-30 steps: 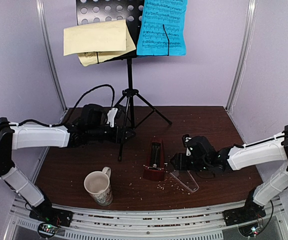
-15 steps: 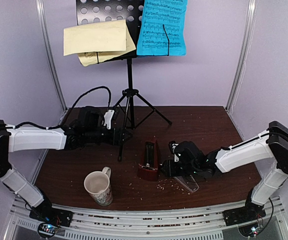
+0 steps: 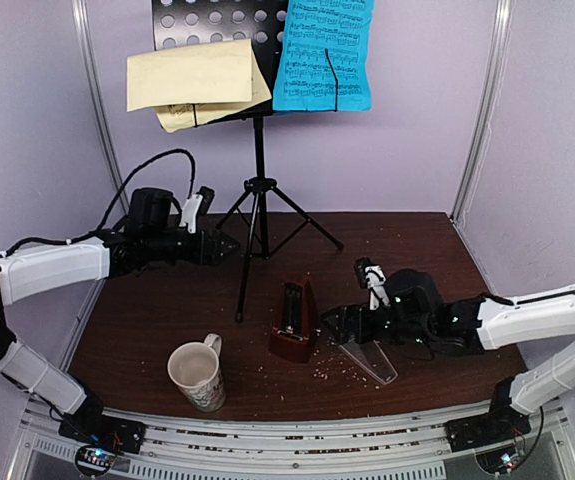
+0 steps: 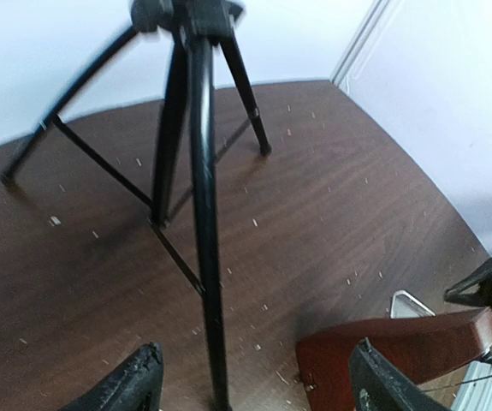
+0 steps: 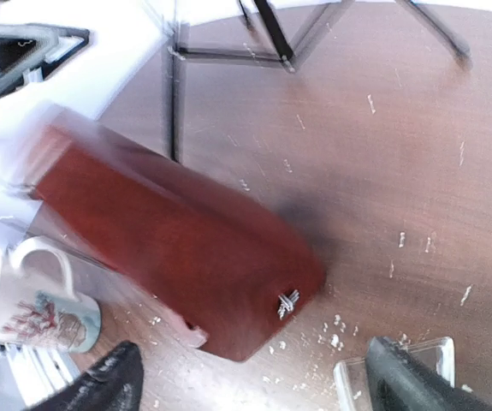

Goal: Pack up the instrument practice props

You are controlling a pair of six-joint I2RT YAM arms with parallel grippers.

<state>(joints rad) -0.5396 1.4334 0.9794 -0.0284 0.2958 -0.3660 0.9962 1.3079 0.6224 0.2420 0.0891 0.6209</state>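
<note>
The black music stand [image 3: 258, 180] stands at the back on its tripod, carrying pale yellow sheets [image 3: 192, 80] and a blue sheet [image 3: 324, 52]. My left gripper [image 3: 231, 245] hovers open just left of the tripod. In the left wrist view a tripod leg [image 4: 201, 223] runs down ahead of the open left gripper [image 4: 254, 390], untouched. The dark red-brown metronome [image 3: 292, 320] stands mid-table, its clear cover [image 3: 369, 360] lying to its right. My right gripper [image 3: 333, 322] is open beside the metronome [image 5: 168, 248]. In its wrist view the right gripper [image 5: 254, 385] holds nothing.
A cream patterned mug [image 3: 198, 375] stands near the front edge, left of the metronome, and shows in the right wrist view as the mug [image 5: 32, 300]. Pale crumbs dot the brown table [image 3: 417, 250]. Purple walls close the back and sides.
The right gripper opened wide and pulled back a little after nudging the metronome leftward. The left arm drew back left and up, away from the tripod leg.
</note>
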